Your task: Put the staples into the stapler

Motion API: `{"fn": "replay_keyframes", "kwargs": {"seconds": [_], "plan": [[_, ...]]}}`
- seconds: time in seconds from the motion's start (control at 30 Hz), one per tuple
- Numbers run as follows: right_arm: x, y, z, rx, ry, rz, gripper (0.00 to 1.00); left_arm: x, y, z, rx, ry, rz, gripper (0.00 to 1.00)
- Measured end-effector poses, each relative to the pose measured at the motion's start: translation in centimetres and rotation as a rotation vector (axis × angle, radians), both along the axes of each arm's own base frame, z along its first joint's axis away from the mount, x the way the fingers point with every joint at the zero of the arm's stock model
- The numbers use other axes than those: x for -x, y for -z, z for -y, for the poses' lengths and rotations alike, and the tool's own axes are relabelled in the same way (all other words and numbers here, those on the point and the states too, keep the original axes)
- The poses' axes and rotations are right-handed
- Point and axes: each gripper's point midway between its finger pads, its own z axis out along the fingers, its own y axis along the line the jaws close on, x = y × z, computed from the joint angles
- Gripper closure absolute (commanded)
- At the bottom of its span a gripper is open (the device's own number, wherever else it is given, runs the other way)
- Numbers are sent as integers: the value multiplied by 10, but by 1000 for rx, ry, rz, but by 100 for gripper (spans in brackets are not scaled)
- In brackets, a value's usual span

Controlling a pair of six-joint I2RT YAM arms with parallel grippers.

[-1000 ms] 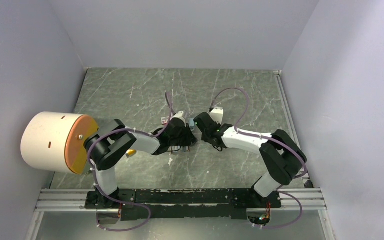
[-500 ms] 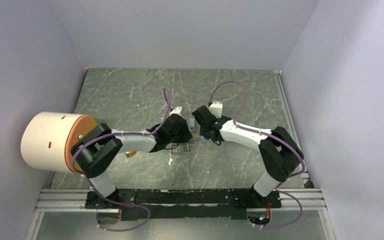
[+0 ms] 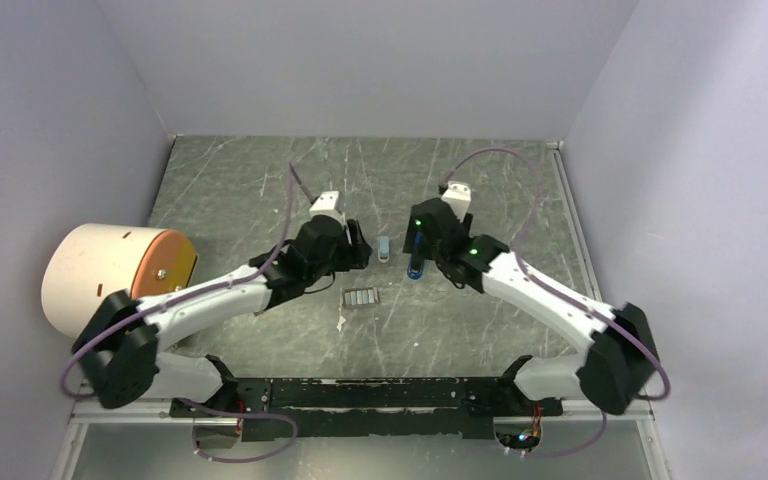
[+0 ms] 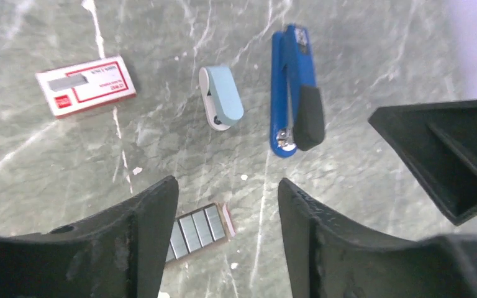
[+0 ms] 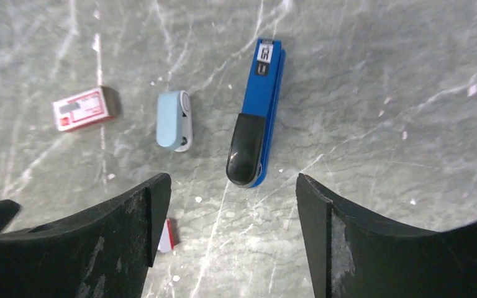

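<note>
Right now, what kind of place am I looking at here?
Probably a robot test cell in a lab: plain pale walls box in a grey marbled table, two arms are bolted to a metal rail, and a stapler and staples lie out.

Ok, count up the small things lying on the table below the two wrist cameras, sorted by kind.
blue stapler: 1
grey staples strip: 1
red-and-white box: 1
pale blue-grey piece: 1
Total: 4
</note>
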Motion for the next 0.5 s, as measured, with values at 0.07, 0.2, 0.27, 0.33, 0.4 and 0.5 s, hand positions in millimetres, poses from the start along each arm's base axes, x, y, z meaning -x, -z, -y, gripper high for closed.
{"fn": "replay_keyframes", "kwargs": {"seconds": [0.07,0.2,0.27,0.33,0.4,0.5], "plan": [[4,-26,5,-35,-11,61,11,4,-25,-15,-3,-18,45,22],[24,-62,26,-78,-16,140,0,18,-70,-49,-18,-59,119,18],[35,-77,40,-90,9,166,0,24,-94,-69,-34,-90,149,13],[48,-92,59,-95,55,182,0,32,-121,-91,-49,-127,181,10],[58,-110,74,-109,93,204,0,41,-147,-114,-57,-167,215,9],[71,-141,92,-147,131,263,0,58,-188,-151,-53,-233,270,9]]}}
